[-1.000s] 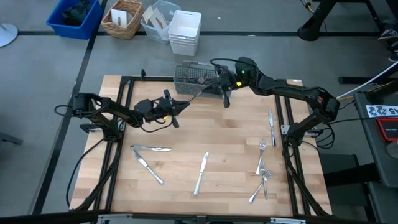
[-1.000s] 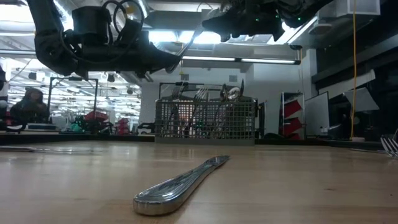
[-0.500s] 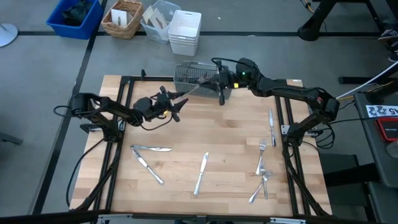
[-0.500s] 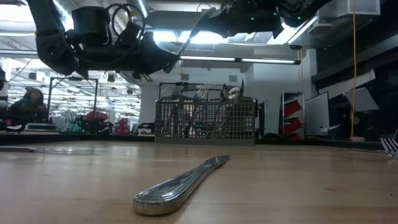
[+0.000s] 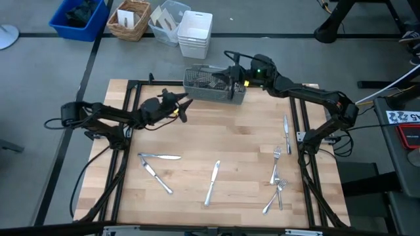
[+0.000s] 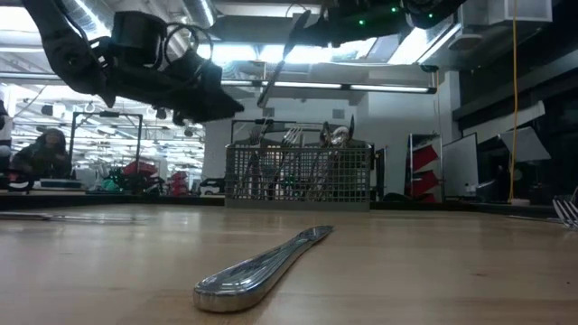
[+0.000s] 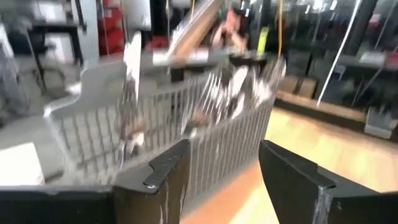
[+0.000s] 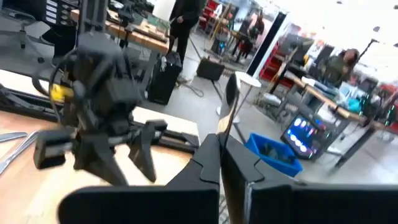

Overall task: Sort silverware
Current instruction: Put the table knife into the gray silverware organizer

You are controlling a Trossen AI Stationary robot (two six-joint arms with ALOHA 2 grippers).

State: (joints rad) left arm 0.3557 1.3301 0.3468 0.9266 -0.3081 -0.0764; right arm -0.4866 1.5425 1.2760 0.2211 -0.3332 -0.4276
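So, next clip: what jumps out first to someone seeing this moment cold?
The right hand above the grey mesh caddy at the table's far edge, clamping a knife tilted over it. The left hand, open and empty, hangs beside the caddy. Loose silverware lies scattered across the near half of the wooden table.

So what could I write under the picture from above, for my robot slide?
Right gripper holds a knife over the caddy; left gripper waits open beside it; more silverware lies on the table.
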